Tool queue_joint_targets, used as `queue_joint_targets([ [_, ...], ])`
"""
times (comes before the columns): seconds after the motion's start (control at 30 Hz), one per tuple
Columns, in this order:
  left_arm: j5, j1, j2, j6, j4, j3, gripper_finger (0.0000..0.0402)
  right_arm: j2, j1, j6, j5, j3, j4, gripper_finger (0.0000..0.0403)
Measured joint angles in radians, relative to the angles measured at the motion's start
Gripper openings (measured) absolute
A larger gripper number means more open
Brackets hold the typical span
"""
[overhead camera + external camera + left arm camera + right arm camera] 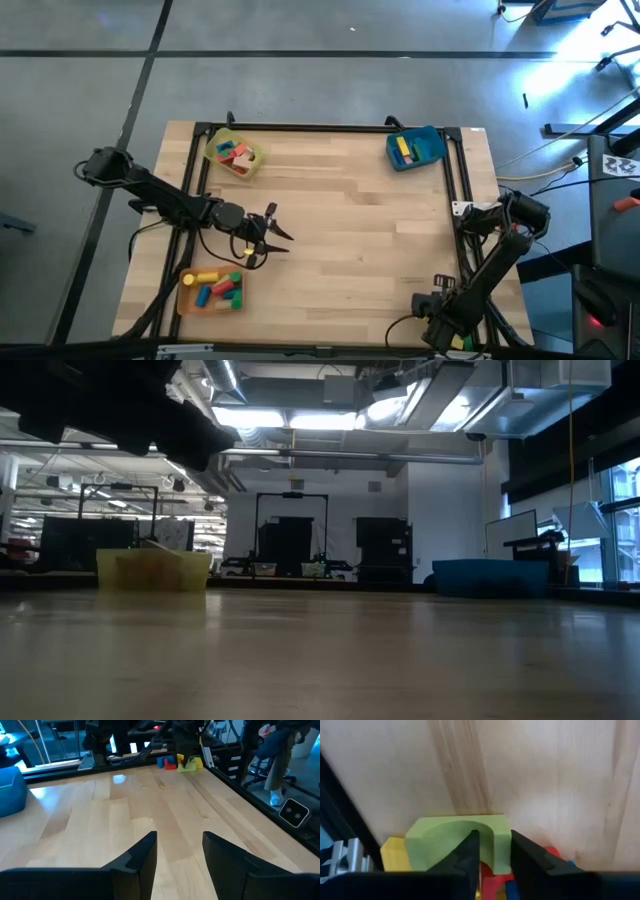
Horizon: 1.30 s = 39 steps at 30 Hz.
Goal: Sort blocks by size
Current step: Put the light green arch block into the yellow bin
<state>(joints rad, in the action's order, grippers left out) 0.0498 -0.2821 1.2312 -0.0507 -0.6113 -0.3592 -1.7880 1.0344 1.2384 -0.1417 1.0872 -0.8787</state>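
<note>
A green arch [455, 842] sits in a small pile of blocks [180, 762] at the lower right corner of the worktop [350, 230], and the right pincer [492, 851] is closing on one of its legs. Beside it lie yellow [394, 854] and red [492, 879] blocks. The left pincer [275, 232], fingers apart and empty, hovers left of centre, above the bare worktop.

We see two dark, near-black arms built of jointed segments, thin black cables looping off the left arm [170, 205] and the right arm [490, 265]. The left gripper [177, 857] ends in two broad, flat black fingers with angled inner edges; the right gripper [492, 851] has matching matte black fingers.
</note>
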Motion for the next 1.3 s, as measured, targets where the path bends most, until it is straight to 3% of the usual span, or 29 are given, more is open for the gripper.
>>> queue_joint_targets([
  [0.17,0.000,0.016,0.000,0.030,0.000,0.000,0.0143,0.011,0.000,0.009,-0.026,0.002,0.006,0.0055],
  [0.3,0.000,0.026,0.000,0.107,0.000,0.000,0.0143,0.039,0.000,0.085,-0.009,-0.001,0.013,0.0047],
  [0.77,-0.001,0.003,-0.022,0.259,0.003,0.001,0.0143,0.090,-0.061,0.145,0.409,0.059,-0.004,0.0045],
  [0.97,-0.002,-0.015,-0.154,0.260,0.096,0.001,0.0143,0.090,-0.161,0.093,0.607,0.059,0.029,0.0045],
  [1.2,-0.001,-0.011,-0.398,0.306,0.375,0.001,0.0143,0.090,-0.346,-0.107,0.814,0.059,0.175,0.0046],
  [1.3,0.004,-0.002,-0.491,0.320,0.470,0.001,0.0143,0.090,-0.429,-0.240,0.857,0.059,0.290,0.0046],
])
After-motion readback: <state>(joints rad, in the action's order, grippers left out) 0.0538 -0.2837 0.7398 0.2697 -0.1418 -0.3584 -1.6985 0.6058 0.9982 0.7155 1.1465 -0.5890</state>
